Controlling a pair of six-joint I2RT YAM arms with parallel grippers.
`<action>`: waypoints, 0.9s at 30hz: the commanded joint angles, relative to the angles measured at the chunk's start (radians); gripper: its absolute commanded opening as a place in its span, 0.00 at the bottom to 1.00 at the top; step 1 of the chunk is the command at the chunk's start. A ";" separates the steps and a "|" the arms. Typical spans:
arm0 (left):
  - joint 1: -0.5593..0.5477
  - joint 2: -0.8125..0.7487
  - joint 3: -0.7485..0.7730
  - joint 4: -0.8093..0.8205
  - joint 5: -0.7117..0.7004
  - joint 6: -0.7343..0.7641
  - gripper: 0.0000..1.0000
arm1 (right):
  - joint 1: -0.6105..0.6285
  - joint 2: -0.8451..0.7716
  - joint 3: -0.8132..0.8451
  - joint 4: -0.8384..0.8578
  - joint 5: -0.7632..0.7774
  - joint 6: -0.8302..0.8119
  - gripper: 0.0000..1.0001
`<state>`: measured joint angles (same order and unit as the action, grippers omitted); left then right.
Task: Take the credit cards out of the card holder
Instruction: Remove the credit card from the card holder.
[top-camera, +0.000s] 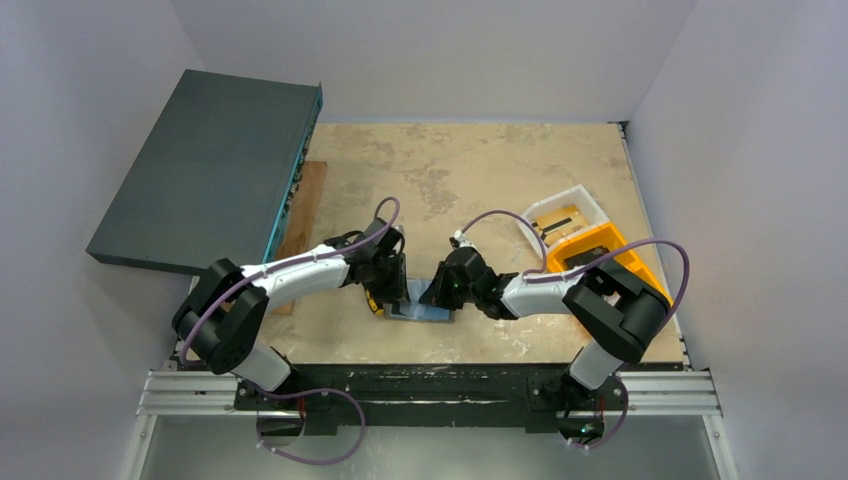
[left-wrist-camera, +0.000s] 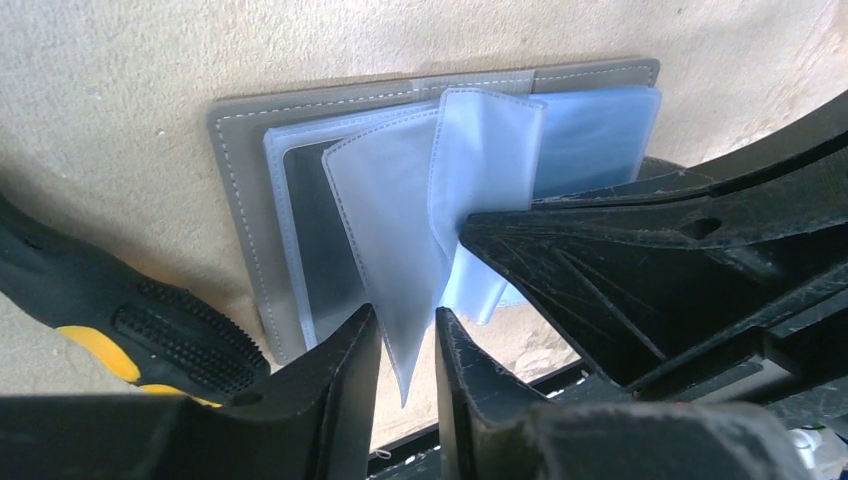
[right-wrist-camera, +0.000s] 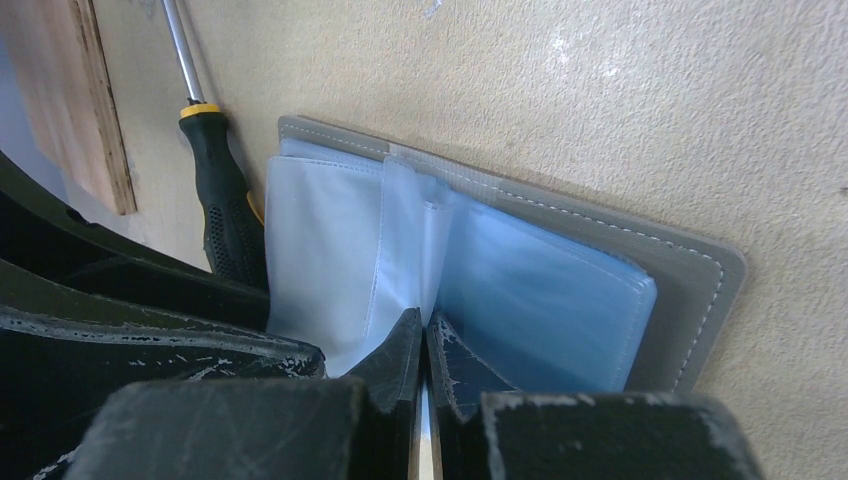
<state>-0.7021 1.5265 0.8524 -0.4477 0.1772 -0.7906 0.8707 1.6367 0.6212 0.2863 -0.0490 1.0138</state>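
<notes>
The left gripper (left-wrist-camera: 405, 325) stands with its jaws narrowly apart around the hanging tip of a loose sleeve (left-wrist-camera: 385, 220), a gap showing on either side of the clear plastic. The right gripper (right-wrist-camera: 424, 325) is closed tight on the lower edge of an upright sleeve (left-wrist-camera: 485, 150) that rises from the spine. Both sleeves belong to the card holder (left-wrist-camera: 235, 130), which lies spread open, grey cover down, on the table (top-camera: 450, 170) close to its near edge, between the two arms. One half of the card holder carries a flat stack of pale blue sleeves, and on the other half a dark insert (left-wrist-camera: 310, 230) shows through the plastic. A screwdriver (right-wrist-camera: 225, 215) with a black and yellow handle lies just beside the card holder on the left arm's side, its shaft pointing away toward a wooden plank (right-wrist-camera: 95, 100) farther off. Well beyond the card holder on that same side, a large dark box (top-camera: 200, 170) overhangs the table's far corner. Well apart from the card holder on the right arm's side sit the orange bins (top-camera: 640, 270), with a clear bin (top-camera: 565, 215) touching them.
</notes>
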 joint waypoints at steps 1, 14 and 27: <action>-0.006 0.003 -0.007 0.058 0.031 -0.021 0.20 | 0.004 0.024 -0.042 -0.152 -0.003 -0.029 0.00; -0.005 -0.058 -0.031 0.040 0.007 -0.032 0.00 | 0.003 -0.151 0.101 -0.308 -0.001 -0.079 0.33; -0.047 -0.094 -0.008 0.028 0.000 -0.030 0.04 | 0.004 -0.277 0.119 -0.553 0.183 -0.079 0.36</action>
<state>-0.7242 1.4609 0.8215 -0.4290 0.1860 -0.8120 0.8703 1.4185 0.7433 -0.1738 0.0406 0.9382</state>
